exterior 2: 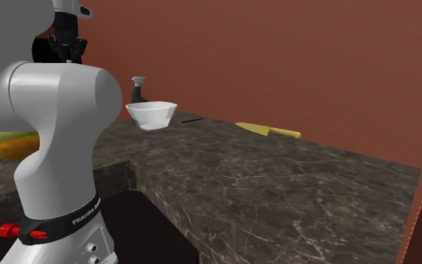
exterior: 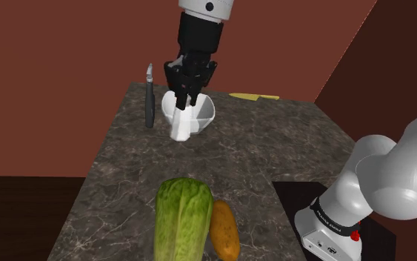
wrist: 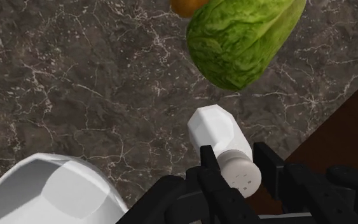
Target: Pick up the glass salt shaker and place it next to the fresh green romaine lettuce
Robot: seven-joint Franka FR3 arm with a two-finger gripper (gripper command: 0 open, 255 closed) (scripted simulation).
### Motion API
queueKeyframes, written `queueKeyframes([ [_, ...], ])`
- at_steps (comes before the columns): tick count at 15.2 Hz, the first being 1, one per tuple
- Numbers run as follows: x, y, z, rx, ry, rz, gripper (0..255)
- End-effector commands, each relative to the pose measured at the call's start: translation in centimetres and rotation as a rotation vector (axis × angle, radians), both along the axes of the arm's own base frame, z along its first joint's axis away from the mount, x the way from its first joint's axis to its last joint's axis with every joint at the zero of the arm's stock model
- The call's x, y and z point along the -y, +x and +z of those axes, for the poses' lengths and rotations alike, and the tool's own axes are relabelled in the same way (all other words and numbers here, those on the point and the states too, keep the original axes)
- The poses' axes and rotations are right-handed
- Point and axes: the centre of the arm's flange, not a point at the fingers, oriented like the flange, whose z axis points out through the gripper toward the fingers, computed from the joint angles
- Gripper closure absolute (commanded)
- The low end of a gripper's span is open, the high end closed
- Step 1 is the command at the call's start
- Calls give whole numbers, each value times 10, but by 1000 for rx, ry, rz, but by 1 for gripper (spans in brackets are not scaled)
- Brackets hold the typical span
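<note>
The pincer (wrist: 237,164) clasped the white salt shaker (wrist: 214,130) above the counter (exterior: 273,148); the carry seemed in hand, calling next for a set-down beside the lettuce (wrist: 241,39).

White shaker (wrist: 217,135) clasped by pincer (wrist: 235,155); green lettuce (wrist: 241,39) apart.

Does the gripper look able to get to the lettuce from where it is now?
Probably yes: the gripper, holding the white shaker, has only bare counter between it and the lettuce; the bowl lies off that path.
</note>
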Motion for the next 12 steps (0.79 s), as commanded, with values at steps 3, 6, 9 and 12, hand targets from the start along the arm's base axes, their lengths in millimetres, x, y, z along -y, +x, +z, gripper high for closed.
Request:
queueKeyframes([
  [3,-54,-2,0,-1,1,-2,255],
  [6,-93,-4,0,-1,1,-2,255],
  [9,-106,-5,-11,-1,1,-2,255],
  [12,-106,-5,-27,-1,1,-2,255],
])
